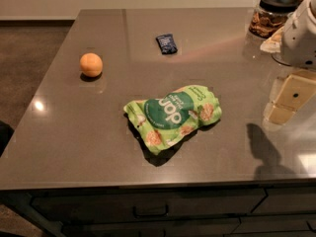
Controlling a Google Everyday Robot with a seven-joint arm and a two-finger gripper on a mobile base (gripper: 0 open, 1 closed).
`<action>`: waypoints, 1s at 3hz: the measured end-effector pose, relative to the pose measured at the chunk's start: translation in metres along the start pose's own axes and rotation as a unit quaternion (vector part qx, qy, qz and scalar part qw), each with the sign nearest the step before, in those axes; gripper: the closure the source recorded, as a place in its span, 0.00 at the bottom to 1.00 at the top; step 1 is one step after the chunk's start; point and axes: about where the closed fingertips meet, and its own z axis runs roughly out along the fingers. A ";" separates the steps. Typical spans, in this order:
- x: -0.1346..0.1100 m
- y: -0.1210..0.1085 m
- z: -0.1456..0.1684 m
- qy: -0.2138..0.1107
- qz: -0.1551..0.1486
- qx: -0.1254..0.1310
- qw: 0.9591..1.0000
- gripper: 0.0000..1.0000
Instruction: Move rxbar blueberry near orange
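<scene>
Camera view looks down across a dark grey desk (74, 142) with a crinkled green chip bag (173, 115) lying flat near its middle; take that bag as the centre of the clock. The rxbar blueberry (167, 44) lies flat in its navy wrapper at 12 o'clock, well apart from the bag and towards the far edge, with bare desk all round it. That should leave room for a grasp from above, though so thin a bar offers little height to pinch. The orange (91, 64) sits at about 10 o'clock, resting on its own small shadow. It is well apart from both bar and bag, so the task is not yet begun: the bar has to travel leftwards to end just beside the fruit. The gripper (290, 97) hangs at 3 o'clock at the right edge of the view, above the desk and partly cut off by the frame. It is fully open, and neither task thing is in it. From there it must reach towards 12 o'clock, passing behind the bag. A glass jar with a black lid (270, 15) stands at 2 o'clock, close to the arm's side and clear of the likely path. Being round, the orange could roll if nudged, so the bar is best set down short of touching it.
</scene>
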 end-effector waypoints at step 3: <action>-0.051 -0.072 0.041 -0.042 0.049 0.006 0.998 0.00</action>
